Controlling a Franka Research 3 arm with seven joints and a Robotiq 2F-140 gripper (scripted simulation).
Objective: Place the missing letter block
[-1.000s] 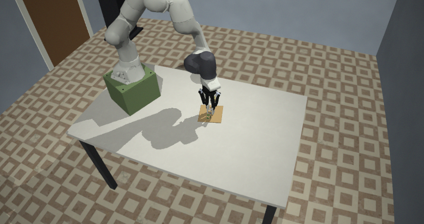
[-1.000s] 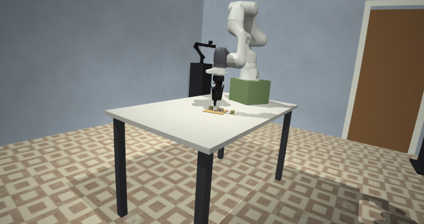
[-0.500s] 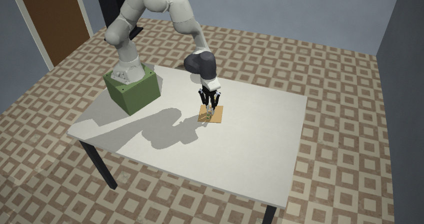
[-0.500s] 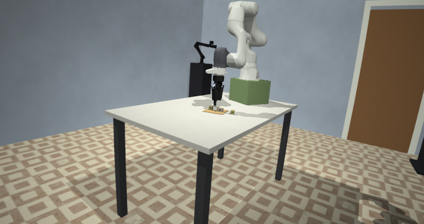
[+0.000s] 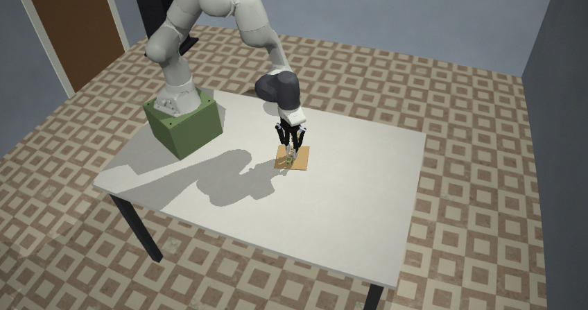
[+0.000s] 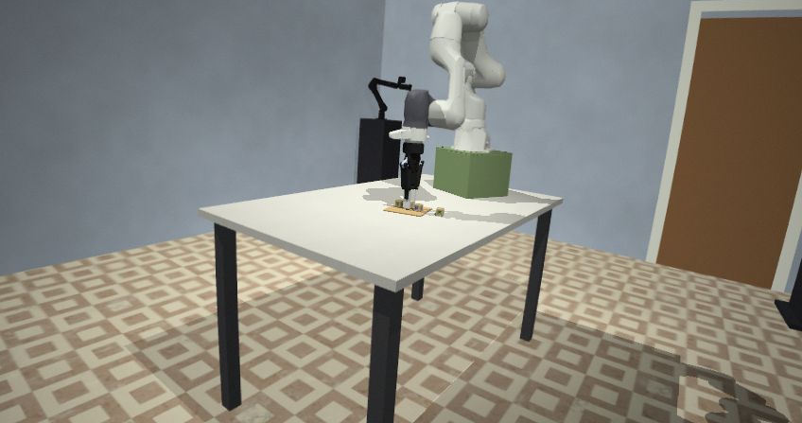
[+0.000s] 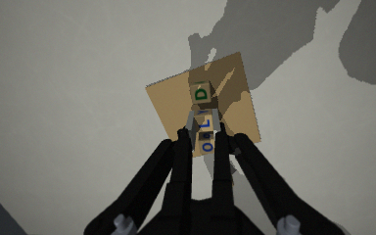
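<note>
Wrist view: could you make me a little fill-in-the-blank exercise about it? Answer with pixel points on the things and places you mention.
The block with the green letter on top (image 5: 288, 161) (image 6: 398, 203) (image 7: 201, 93) shows the letter ____. The gripper (image 5: 291, 154) (image 6: 409, 204) (image 7: 204, 117) has its fingers around the block topped with ____. The letter on top of the block nearest the bottom of this view (image 7: 207, 147) is ____.

Missing words: D; L; O.
</note>
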